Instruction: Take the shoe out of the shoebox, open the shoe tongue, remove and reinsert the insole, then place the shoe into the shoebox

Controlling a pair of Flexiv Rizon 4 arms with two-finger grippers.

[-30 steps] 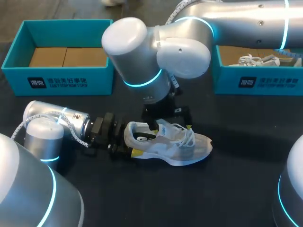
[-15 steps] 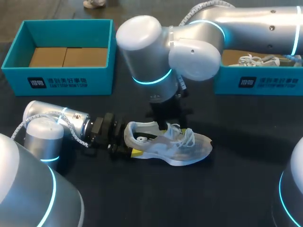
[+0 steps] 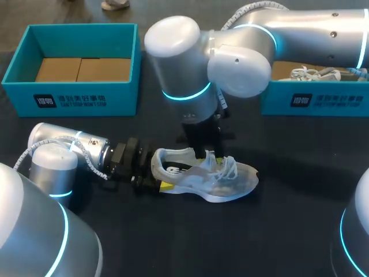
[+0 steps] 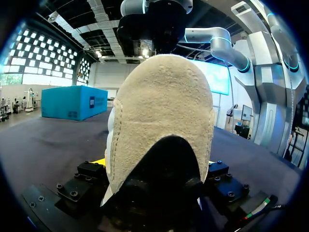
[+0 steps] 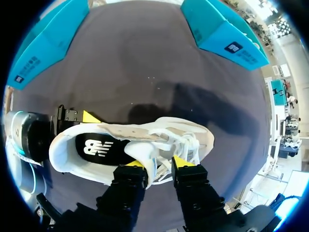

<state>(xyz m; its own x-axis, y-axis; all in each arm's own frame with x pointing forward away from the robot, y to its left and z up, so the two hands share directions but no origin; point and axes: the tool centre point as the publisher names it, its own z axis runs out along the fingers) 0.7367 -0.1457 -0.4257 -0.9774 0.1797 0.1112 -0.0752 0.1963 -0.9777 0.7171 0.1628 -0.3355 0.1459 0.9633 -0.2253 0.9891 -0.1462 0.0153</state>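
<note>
Shoe [image 3: 204, 178]: stands on its sole near the middle of the bench [image 3: 277, 231], outside both boxes. Heel faces the left edge, toe the right edge. White and grey upper, white laces [image 5: 186, 145] tied across the front.

Insole [image 5: 99, 147]: black, lies inside the shoe and shows through the opening in the right wrist view.

Left pincer [image 3: 157, 173]: comes in low from the left edge, level with the bench. It pinches the shoe at the heel, one yellow tip on each side. In the left wrist view the heel's pale back fills the space ahead of it.

Right pincer [image 5: 158, 163]: hangs straight down over the shoe from the arm that enters at the far right corner. It sits at the laced part of the upper, just ahead of the opening. Whether it pinches the upper or stands spread over it cannot be told.

Left box [image 3: 75, 98]: teal, at the far left corner, open, brown card on its floor.

Right box [image 3: 311, 101]: teal, at the far right edge, partly hidden by the right arm, something white inside.
</note>
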